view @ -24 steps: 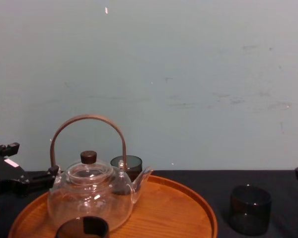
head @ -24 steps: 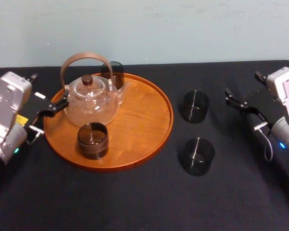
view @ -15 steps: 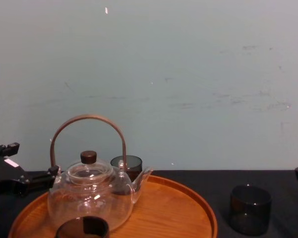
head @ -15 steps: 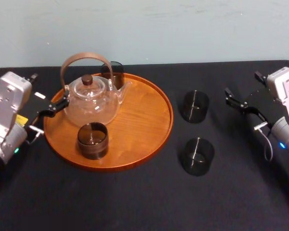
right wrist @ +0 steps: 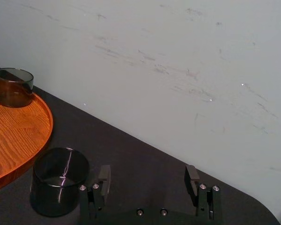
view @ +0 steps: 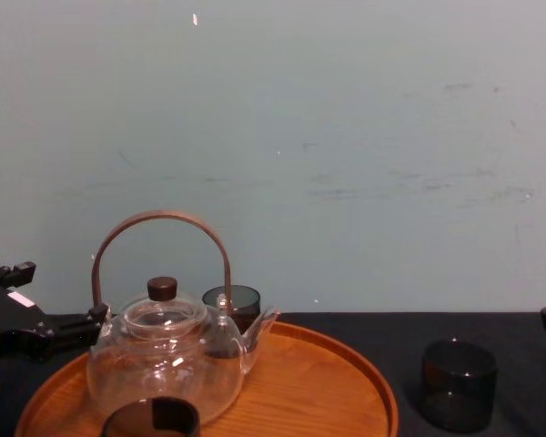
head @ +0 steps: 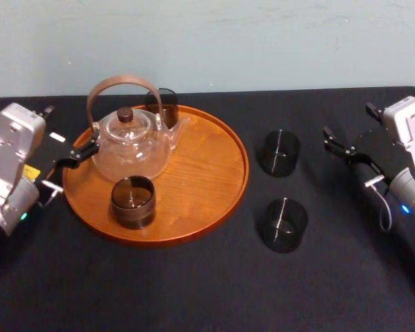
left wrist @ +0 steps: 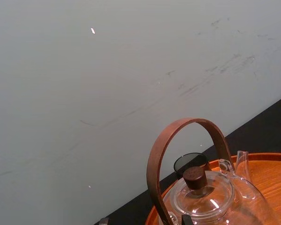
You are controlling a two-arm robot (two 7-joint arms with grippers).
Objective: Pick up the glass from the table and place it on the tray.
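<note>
A: Glass check: far table glass (head: 279, 153) upright on table (head: 194, 290), just right of tray (head: 207, 159), clear of the rim. Near table glass (head: 283, 225) closer to the robot, same cloth, near the first but not touching.

B: Which one for the pick?

A: Probably the far one. Sits ahead of right gripper (right wrist: 148, 172), just off to one side of its span in the wrist view. Fingers spread apart, holding nothing, no contact yet.

B: Left gripper?

A: Left gripper (head: 76, 153) at the tray's left edge beside teapot (head: 133, 145). Spread too, going by the wrist view, and empty. Looks idle.

B: Step in hand, and tips?

A: Reach, judging by layout; nothing grasped. Centre the span on the glass first, come in level, then close across the wall below the rim. Gentle squeeze: smooth glass, likely slippery. Steer clear of the near glass. Lift straight up before crossing the raised rim. Set down on bare wood in the tray's right half, away from the spout.

B: Containers?

A: Teapot on the tray, lid on, dark knob, no liquid visible. Front tray glass (head: 133, 202) and rear tray glass (head: 163, 104) on the tray too, either side of the teapot, both seemingly empty. Both table glasses seemingly empty as well.
</note>
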